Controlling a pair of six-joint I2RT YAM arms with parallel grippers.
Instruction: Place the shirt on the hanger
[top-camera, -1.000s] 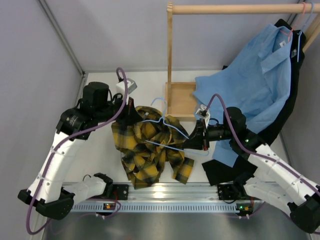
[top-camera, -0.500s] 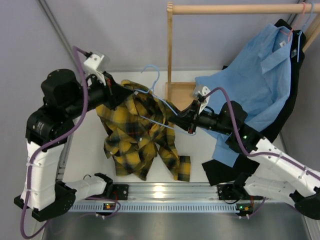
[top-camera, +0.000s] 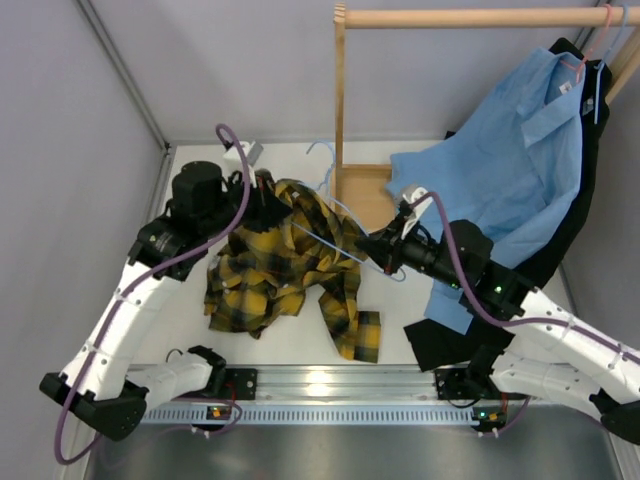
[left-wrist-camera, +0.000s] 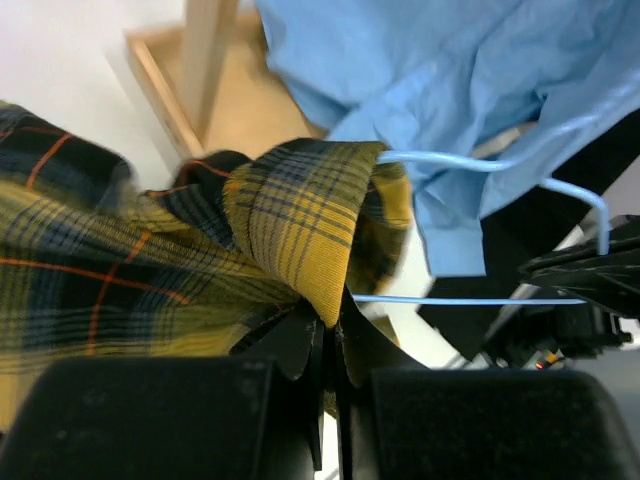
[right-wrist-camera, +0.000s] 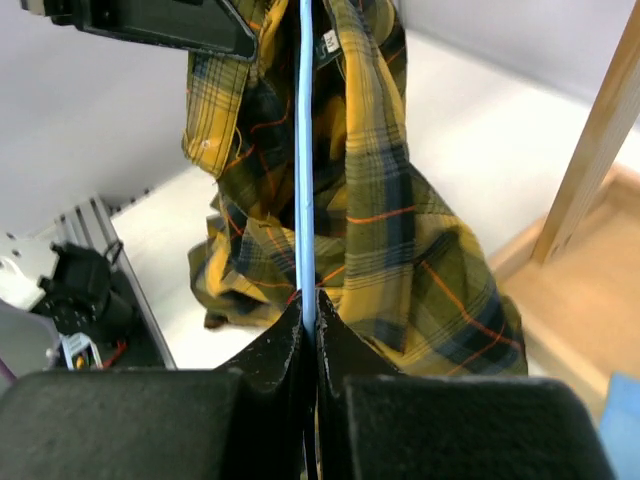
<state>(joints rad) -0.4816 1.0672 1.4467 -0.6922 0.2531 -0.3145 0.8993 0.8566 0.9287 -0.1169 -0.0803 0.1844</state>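
The yellow and black plaid shirt hangs bunched from my left gripper and trails onto the white table. In the left wrist view that gripper is shut on a fold of the shirt. The pale blue hanger runs slanted through the shirt's upper part, its hook near the wooden post. My right gripper holds its sloping upper wire. The right wrist view shows this gripper shut on the hanger, which rises into the shirt.
A wooden rack with a flat base stands at the back. From its rail, at the right, hang a light blue shirt on a pink hanger and a black garment. A metal rail runs along the near edge.
My left arm swung up and left with the shirt, then came back down toward the rack. The right gripper carried the hanger slightly back and left. The shirt has spread further left.
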